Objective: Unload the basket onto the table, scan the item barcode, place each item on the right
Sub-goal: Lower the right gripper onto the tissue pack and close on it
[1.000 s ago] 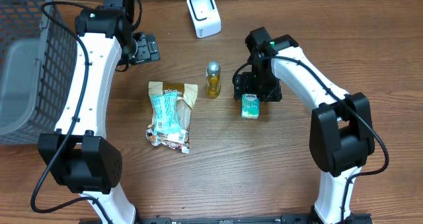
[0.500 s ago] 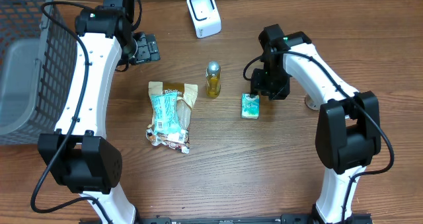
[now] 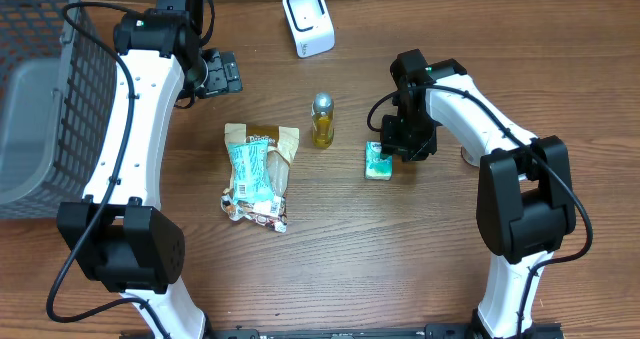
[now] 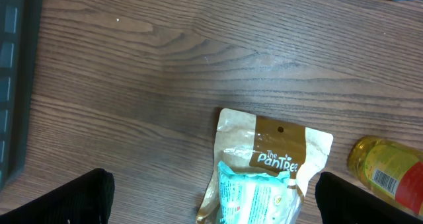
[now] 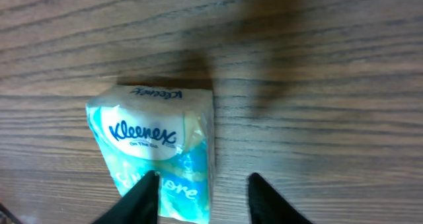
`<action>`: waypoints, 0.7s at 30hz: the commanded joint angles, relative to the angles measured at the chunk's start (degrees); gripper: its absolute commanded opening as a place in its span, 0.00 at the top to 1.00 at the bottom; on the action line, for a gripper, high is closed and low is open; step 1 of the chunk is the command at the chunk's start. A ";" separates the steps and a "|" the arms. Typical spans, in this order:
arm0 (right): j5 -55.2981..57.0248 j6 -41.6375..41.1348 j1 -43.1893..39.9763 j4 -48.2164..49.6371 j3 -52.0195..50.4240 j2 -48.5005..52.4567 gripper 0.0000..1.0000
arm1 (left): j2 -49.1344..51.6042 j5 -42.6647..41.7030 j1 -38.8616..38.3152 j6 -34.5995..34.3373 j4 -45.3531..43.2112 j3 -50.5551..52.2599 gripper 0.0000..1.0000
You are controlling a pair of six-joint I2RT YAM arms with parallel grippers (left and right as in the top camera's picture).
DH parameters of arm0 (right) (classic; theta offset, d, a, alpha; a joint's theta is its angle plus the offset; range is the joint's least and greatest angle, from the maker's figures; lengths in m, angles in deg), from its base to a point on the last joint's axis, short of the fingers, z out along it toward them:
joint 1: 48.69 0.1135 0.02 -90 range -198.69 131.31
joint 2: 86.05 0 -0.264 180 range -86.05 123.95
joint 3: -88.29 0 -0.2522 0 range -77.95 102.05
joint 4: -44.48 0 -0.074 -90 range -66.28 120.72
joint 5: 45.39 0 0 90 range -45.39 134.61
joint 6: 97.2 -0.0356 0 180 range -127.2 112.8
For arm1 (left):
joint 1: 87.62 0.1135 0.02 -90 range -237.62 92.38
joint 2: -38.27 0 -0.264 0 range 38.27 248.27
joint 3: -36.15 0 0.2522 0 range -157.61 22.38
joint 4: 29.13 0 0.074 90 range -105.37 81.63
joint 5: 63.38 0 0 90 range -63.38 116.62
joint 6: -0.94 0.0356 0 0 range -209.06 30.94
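While the left gripper (image 4: 213, 201) hangs wide open near the snack bag (image 4: 277, 151), the right gripper (image 5: 203, 187) stands part-open astride one edge of the Kleenex pack (image 5: 152, 138), which lies flat on the table (image 3: 400, 269) beside the bottle (image 3: 322, 119). Pick-up step, I judge. Next: pinch squarely, lift, present barcode to scanner (image 3: 308, 19).

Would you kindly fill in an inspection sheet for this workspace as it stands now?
Surface: wooden table, no spills seen.
Job's things: Kleenex pack lying flat; white scanner at the far edge.
Clutter: yellow bottle between the pack and the snack bag.
Grippers: left gripper open, holding nothing; right gripper partly open over the pack's edge, no grip seen.
Cables: black cables run along both arms.
Surroundings: wire basket at the left.
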 commanded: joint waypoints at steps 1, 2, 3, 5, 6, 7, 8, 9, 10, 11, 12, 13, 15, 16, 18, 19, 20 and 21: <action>-1.09 0.09 0.26 0.11 -0.28 -1.62 0.65 | -0.11 0.46 -0.11 0.22 -0.07 -0.85 0.00; -1.14 0.09 0.26 0.11 -0.28 -1.62 0.67 | -0.11 0.46 -0.11 0.22 -0.07 -0.85 0.00; -1.27 0.09 0.26 0.11 -0.28 -1.62 0.67 | -0.11 0.46 -0.11 0.22 -0.07 -0.85 0.00; -1.51 0.07 0.28 0.13 -0.28 -1.62 0.67 | -0.11 0.44 -0.11 0.22 -0.07 -0.85 0.00; -1.62 0.09 0.33 0.24 -0.28 -1.62 0.68 | -0.11 0.44 -0.11 0.22 -0.07 -0.85 0.00; -1.66 0.09 0.42 0.24 -0.28 -1.62 0.67 | -0.11 0.44 -0.11 0.22 -0.07 -0.85 0.00; -1.68 0.07 0.50 0.24 -0.28 -1.62 0.67 | -0.11 0.44 -0.11 0.22 -0.07 -0.85 0.00; -1.68 0.07 0.63 0.24 -0.28 -1.62 0.67 | -0.11 0.46 -0.11 0.22 -0.07 -0.85 0.00; -1.66 0.07 0.94 0.24 -0.28 -1.62 0.67 | -0.11 0.46 -0.11 0.22 -0.07 -0.85 0.00; -1.66 0.07 1.01 0.26 -0.28 -1.62 0.67 | -0.11 0.46 -0.11 0.22 -0.07 -0.85 0.00; -1.66 0.07 1.07 0.31 -0.28 -1.62 0.67 | -0.11 0.44 -0.11 0.22 -0.07 -0.85 0.00; -1.64 0.07 1.09 0.42 -0.28 -1.62 0.67 | -0.11 0.46 -0.11 0.22 -0.07 -0.85 0.00; -1.64 0.09 1.11 0.55 -0.28 -1.62 0.67 | -0.11 0.46 -0.11 0.22 -0.07 -0.85 0.00; -1.64 0.07 1.11 0.52 -0.28 -1.62 0.67 | -0.11 0.44 -0.11 0.20 -0.07 -0.85 0.00; -1.64 0.09 1.14 0.52 -0.28 -1.62 0.67 | -0.11 0.44 -0.11 0.22 -0.07 -0.85 0.00; -1.64 0.07 1.14 0.48 -0.31 -1.62 0.68 | -0.11 0.46 -0.11 0.22 -0.07 -0.85 0.00; -1.64 0.09 1.14 0.48 -0.39 -1.62 0.67 | -0.11 0.46 -0.11 0.22 -0.07 -0.85 0.00; -1.64 0.09 1.14 0.61 -0.63 -1.62 0.67 | -0.11 0.44 -0.11 0.22 -0.07 -0.85 0.00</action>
